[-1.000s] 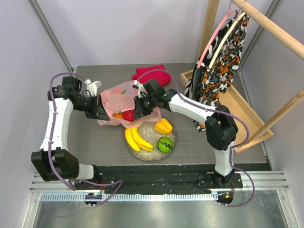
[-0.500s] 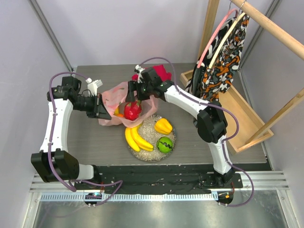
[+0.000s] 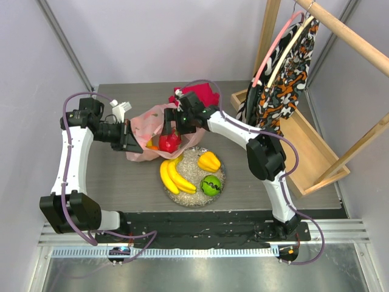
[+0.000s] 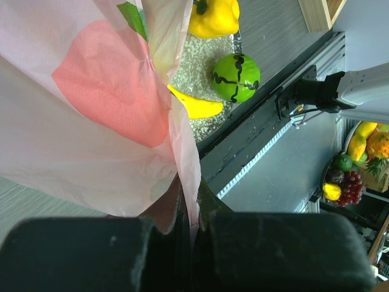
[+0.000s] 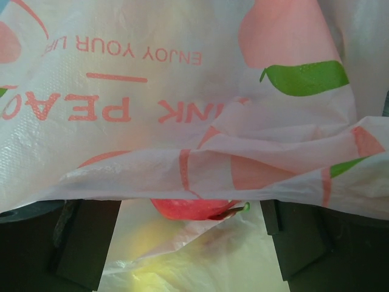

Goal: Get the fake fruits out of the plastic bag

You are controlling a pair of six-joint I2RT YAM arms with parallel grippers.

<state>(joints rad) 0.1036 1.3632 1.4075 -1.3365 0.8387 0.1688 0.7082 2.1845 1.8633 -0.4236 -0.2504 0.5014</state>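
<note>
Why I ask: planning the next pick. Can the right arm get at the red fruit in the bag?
Probably yes: the right end effector stands open over the red fruit, and the left end effector pinches the plastic bag at its edge. A fold of bag film partly covers the fruit.

Pale lilac walls (image 3: 170, 36) enclose a grey wood-grain bench (image 3: 121, 182). At its right stands a light wooden rack (image 3: 316, 152), with a black, white and orange patterned garment (image 3: 285, 79) hanging from it.
</note>
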